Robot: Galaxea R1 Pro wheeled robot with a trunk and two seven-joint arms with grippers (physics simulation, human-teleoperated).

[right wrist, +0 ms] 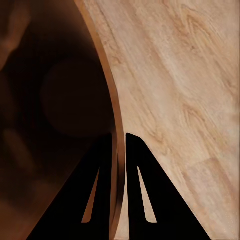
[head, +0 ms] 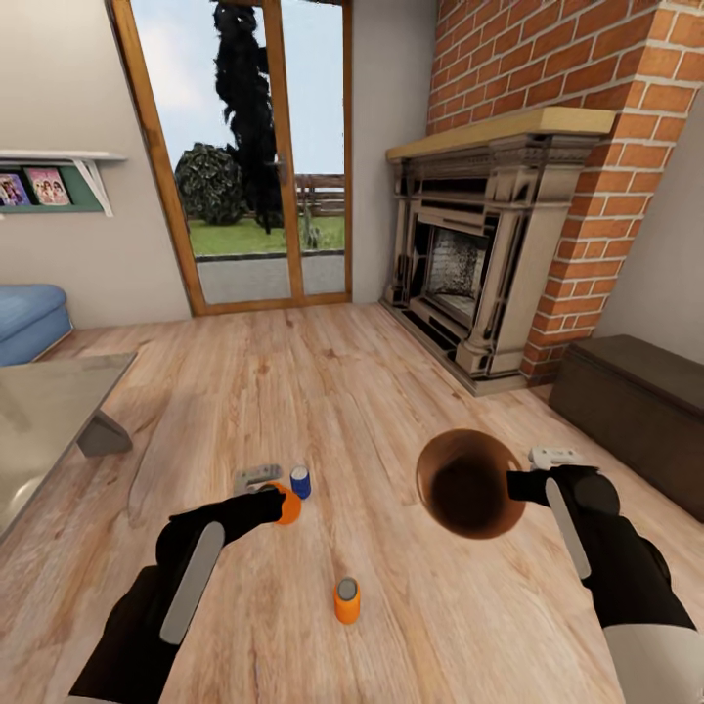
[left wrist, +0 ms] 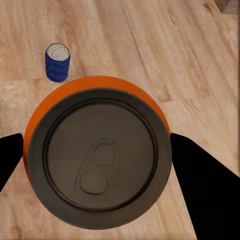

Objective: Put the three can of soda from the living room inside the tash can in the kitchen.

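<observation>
1. The left gripper (head: 272, 501), lower left of the head view, has its fingers (left wrist: 205, 185) on either side of an orange can (left wrist: 97, 157), holding it.
2. The blue can (head: 300, 482) stands just beside it on the wood floor (head: 352, 391).
3. A second orange can (head: 347, 600) stands apart, lower centre.
4. The right gripper (head: 513, 484) pinches the trash can's rim (right wrist: 116, 125), fingers narrow; the trash can (head: 467, 484) is centre right.

The left gripper (head: 277, 505) hides most of one orange can (head: 288, 507); the sofa (head: 29, 318) at far left is cut off by the edge.
</observation>
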